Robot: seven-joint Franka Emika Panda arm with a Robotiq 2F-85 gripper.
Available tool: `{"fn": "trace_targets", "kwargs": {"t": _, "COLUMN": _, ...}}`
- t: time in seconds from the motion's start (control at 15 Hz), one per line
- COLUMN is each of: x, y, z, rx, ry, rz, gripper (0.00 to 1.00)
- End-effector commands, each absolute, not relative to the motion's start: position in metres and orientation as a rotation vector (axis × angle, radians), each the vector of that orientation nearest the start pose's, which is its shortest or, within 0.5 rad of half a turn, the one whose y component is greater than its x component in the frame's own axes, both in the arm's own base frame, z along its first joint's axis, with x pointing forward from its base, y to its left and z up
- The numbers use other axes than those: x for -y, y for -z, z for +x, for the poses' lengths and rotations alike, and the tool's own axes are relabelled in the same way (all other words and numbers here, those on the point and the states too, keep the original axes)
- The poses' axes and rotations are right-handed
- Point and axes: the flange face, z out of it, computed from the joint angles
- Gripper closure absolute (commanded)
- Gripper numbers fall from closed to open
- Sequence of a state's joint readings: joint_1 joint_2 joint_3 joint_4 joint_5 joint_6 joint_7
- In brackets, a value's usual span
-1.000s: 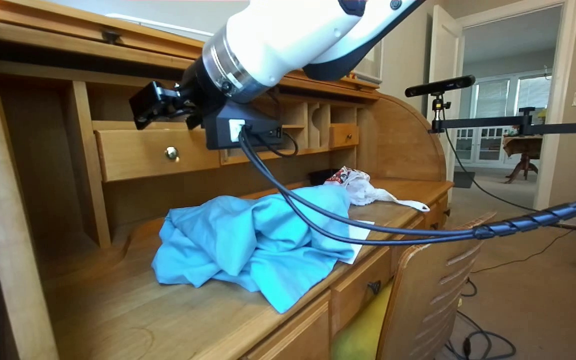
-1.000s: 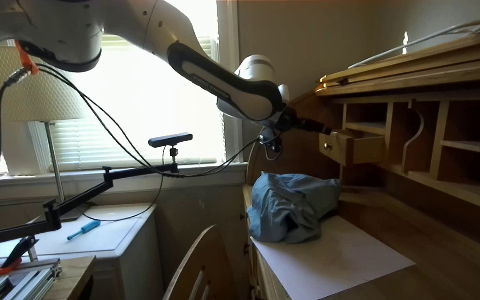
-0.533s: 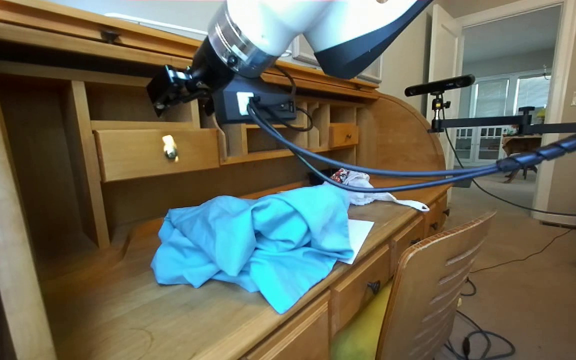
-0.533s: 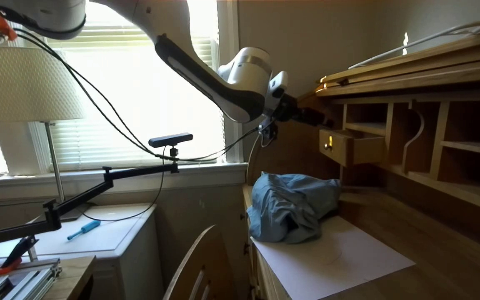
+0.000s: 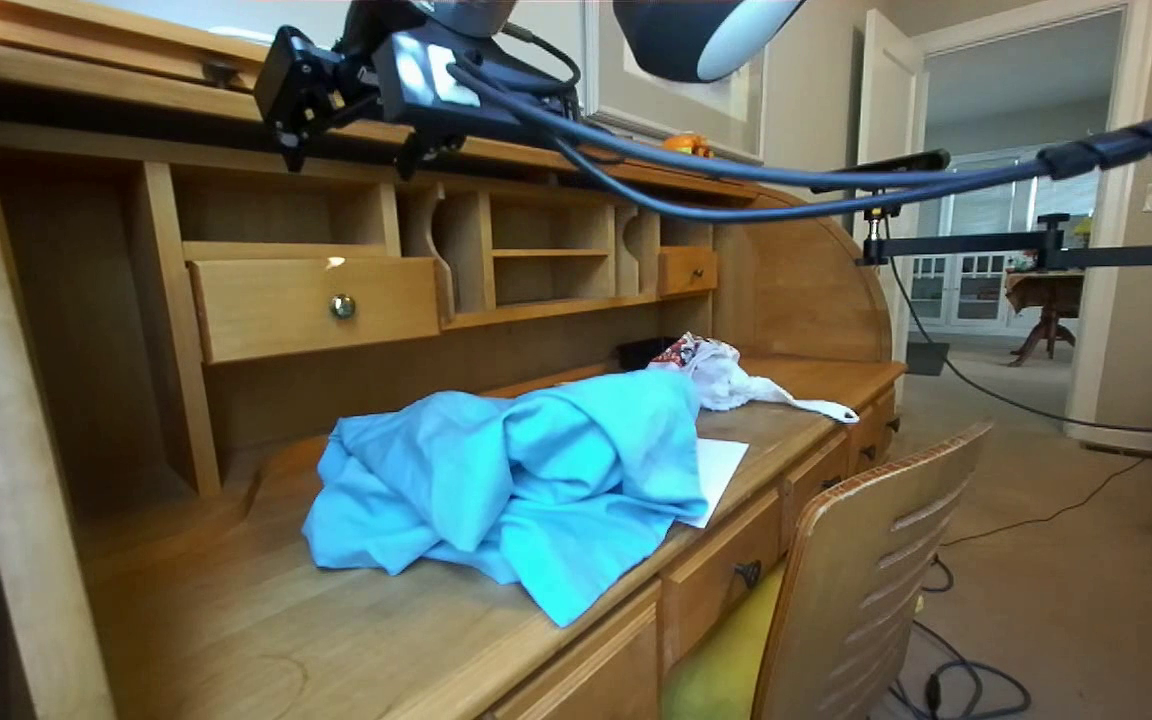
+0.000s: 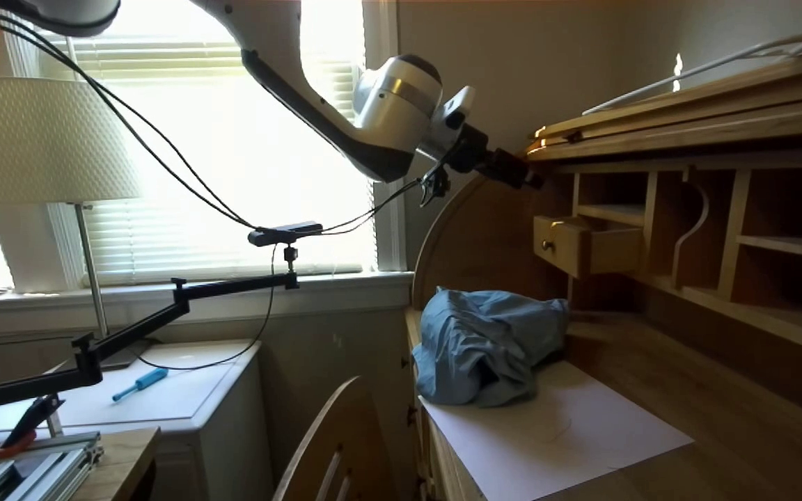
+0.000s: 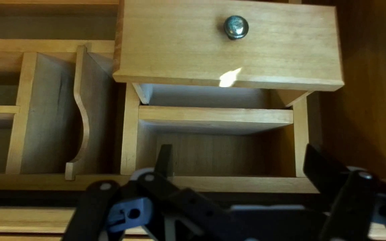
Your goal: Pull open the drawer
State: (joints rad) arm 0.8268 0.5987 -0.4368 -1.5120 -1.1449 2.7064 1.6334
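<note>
Wrist view: rectangular light-wood drawer (image 7: 224, 52), partly out, long axis 9-to-3, at 12 o'clock from black two-fingered end effector (image 7: 238, 162), spread wide, holding nothing.

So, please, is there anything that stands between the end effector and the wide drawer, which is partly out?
Nothing visible does. The open end effector is higher than the wide drawer, whose knob shows unblocked in all three views; the blue cloth lies lower, on the desk.
</note>
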Motion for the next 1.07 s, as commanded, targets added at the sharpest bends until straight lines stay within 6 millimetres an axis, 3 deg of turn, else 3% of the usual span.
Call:
{"fn": "trace_targets", "kwargs": {"t": 0.0, "x": -0.369, "y": -0.408, "z": 0.641, "rx": -0.267, "ry": 1.564, "rz": -2.846, "gripper": 0.0}}
{"fn": "trace_targets", "kwargs": {"t": 0.4, "x": -0.366, "y": -0.431, "z": 0.644, "rx": -0.342, "ry": 1.493, "rz": -2.907, "gripper": 0.0}}
{"fn": "trace_targets", "kwargs": {"t": 0.47, "x": -0.369, "y": -0.417, "z": 0.644, "rx": -0.331, "ry": 1.546, "rz": -2.89, "gripper": 0.0}}
{"fn": "trace_targets", "kwargs": {"t": 1.0, "x": -0.366, "y": -0.425, "z": 0.645, "rx": -0.338, "ry": 1.517, "rz": -2.891, "gripper": 0.0}}
